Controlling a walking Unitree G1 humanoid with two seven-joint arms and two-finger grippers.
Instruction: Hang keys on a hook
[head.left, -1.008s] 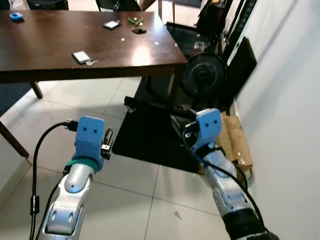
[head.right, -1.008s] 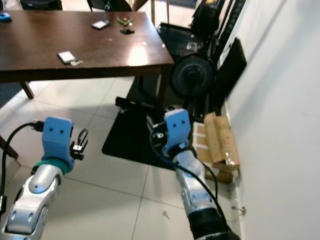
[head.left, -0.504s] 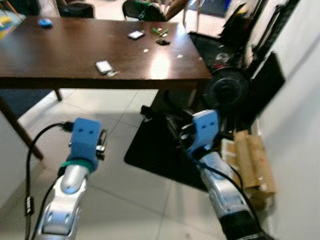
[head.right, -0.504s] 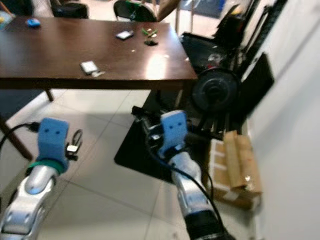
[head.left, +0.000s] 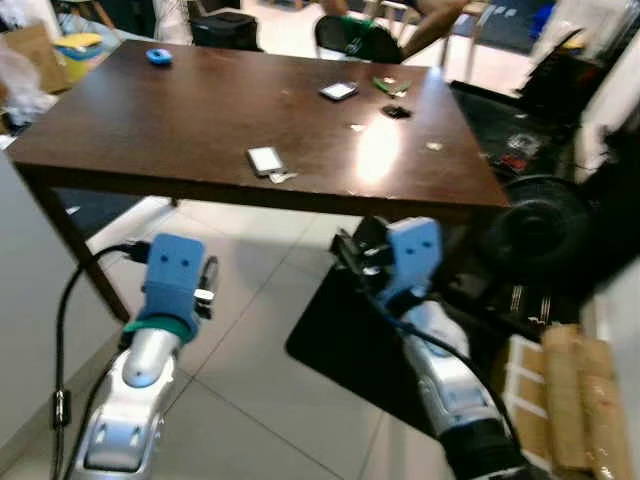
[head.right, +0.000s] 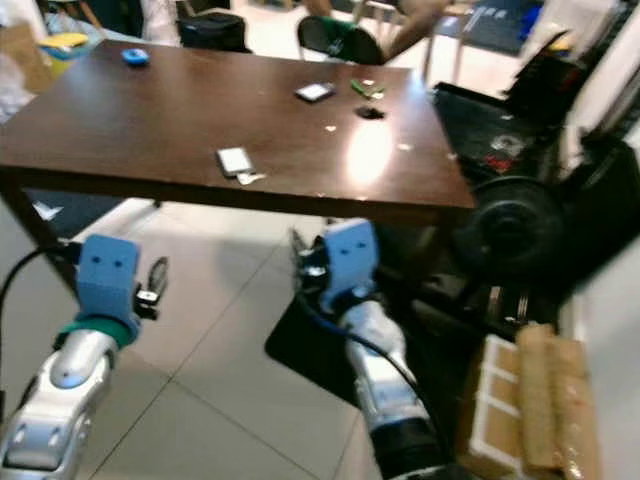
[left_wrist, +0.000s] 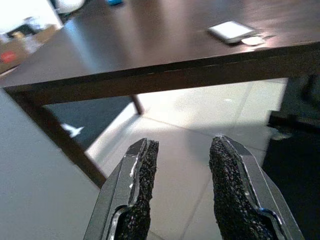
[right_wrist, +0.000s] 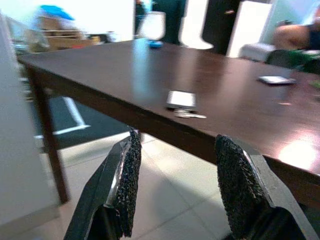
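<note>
A small white key tag (head.left: 265, 160) with a silver key (head.left: 283, 177) beside it lies on the dark brown table (head.left: 150, 130), near its front edge. The same tag (right_wrist: 181, 99) and key (right_wrist: 188, 115) appear in the right wrist view, and the tag (left_wrist: 231, 31) in the left wrist view. My left gripper (head.left: 207, 285) hangs open over the tiled floor, above and in front of the table edge. Higher than the tabletop and right of the tag, my right gripper (head.left: 348, 255) is open too. Nothing lies between either pair of fingers.
Further back on the table lie a blue object (head.left: 158, 56), a flat card (head.left: 338, 91) and small green and black items (head.left: 390, 88). A table leg (head.left: 75, 240) stands at left. A black mat (head.left: 390, 350), a round fan (head.left: 535, 215) and cardboard boxes (head.left: 565, 400) are at right.
The whole view has swung left, so the table and key tag now sit more central and closer. Both arms keep the same pose, grippers still open.
</note>
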